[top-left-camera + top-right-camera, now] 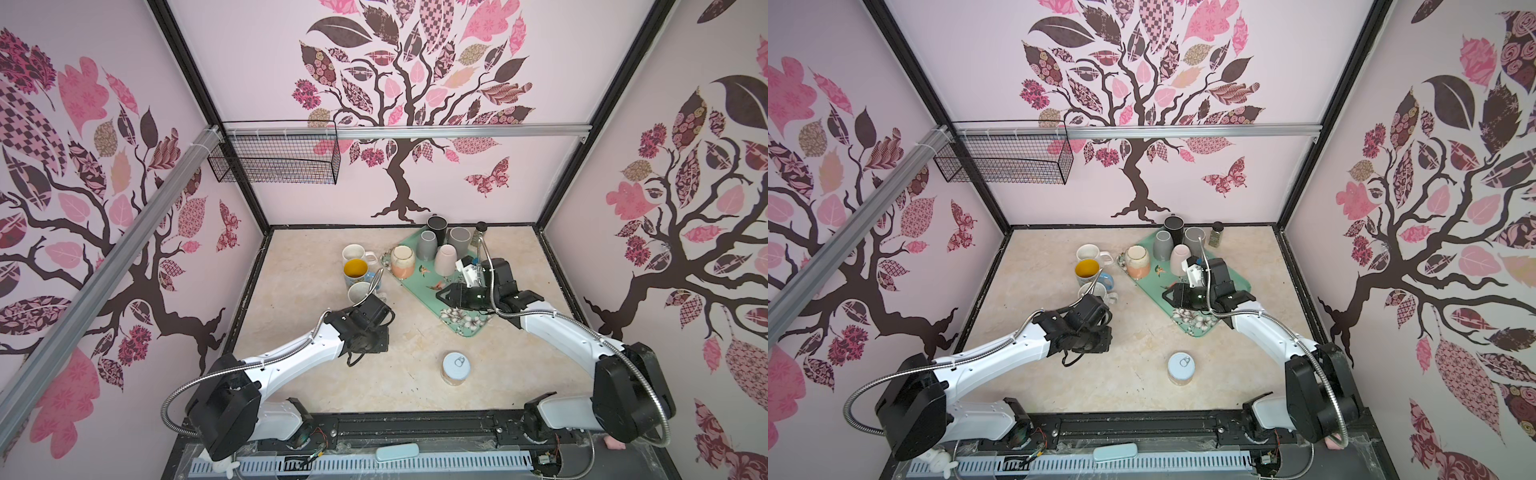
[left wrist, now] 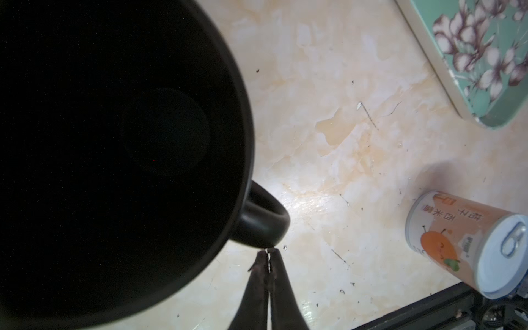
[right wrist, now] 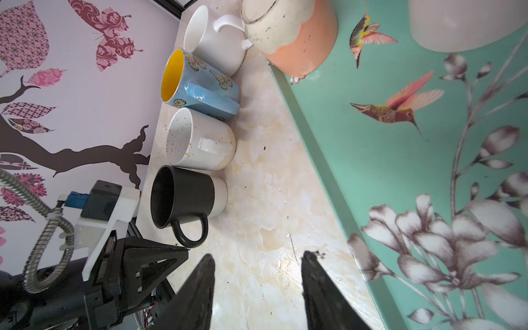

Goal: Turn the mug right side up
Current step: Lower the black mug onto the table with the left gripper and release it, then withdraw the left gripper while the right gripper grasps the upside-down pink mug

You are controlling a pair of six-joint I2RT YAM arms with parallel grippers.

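Now, a little toward 9 o'clock from the middle of the worktop (image 1: 316,374), the left gripper (image 2: 268,253) has its fingers pressed together with nothing between them. Their tips sit just beside the handle (image 2: 263,225) of the black mug (image 2: 114,143). This mug stands right side up on the worktop, at the near end of a row. Toward 12 o'clock from it follow a speckled mug (image 3: 200,140), a blue mug (image 3: 200,85) and a white mug (image 3: 211,43), all upright. At 5 o'clock a can (image 1: 456,365) stands alone. At 2 o'clock lies the green tray (image 3: 400,171), with cups upside down on it. The right gripper (image 3: 260,255) hovers by the tray's 9 o'clock edge, its fingers apart at a middle width and empty.
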